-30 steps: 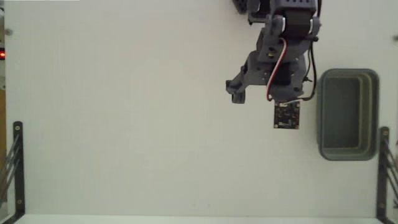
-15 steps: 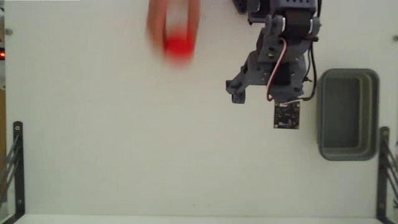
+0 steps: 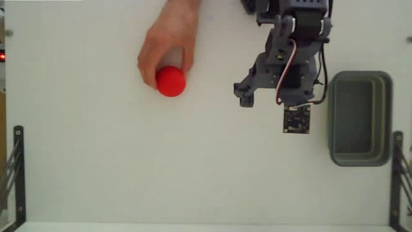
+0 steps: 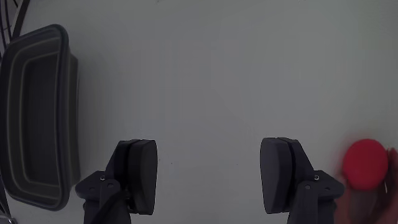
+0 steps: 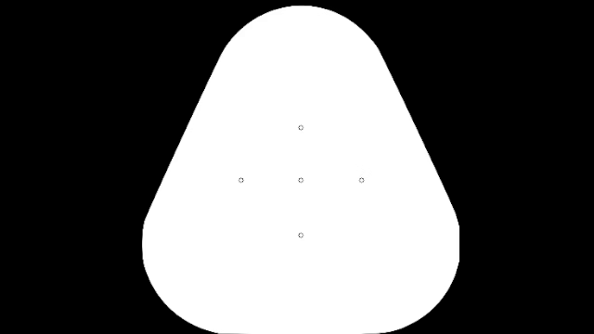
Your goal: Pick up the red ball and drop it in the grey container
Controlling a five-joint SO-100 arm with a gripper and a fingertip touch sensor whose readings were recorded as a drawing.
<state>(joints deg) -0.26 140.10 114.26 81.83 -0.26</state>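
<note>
The red ball (image 3: 170, 82) rests on the white table at upper left in the fixed view, with a person's hand (image 3: 168, 37) still touching it from above. In the wrist view the red ball (image 4: 365, 163) shows at the far right edge. My gripper (image 3: 273, 102) hangs over the table between ball and container, well apart from both. Seen from the wrist, the gripper (image 4: 210, 177) is open, with only bare table between its fingers. The grey container (image 3: 388, 116) stands at the right, and the wrist view shows the same grey container (image 4: 37, 118) at the left with nothing in it.
Black metal brackets stand at the table's left edge (image 3: 16, 174) and right edge (image 3: 398, 174). The arm's base is at the top edge (image 3: 290, 9). A red light glows at the far left (image 3: 2, 57).
A hand came in from the top with the red ball and brought it down onto the table at upper left. The arm and gripper have not moved.
</note>
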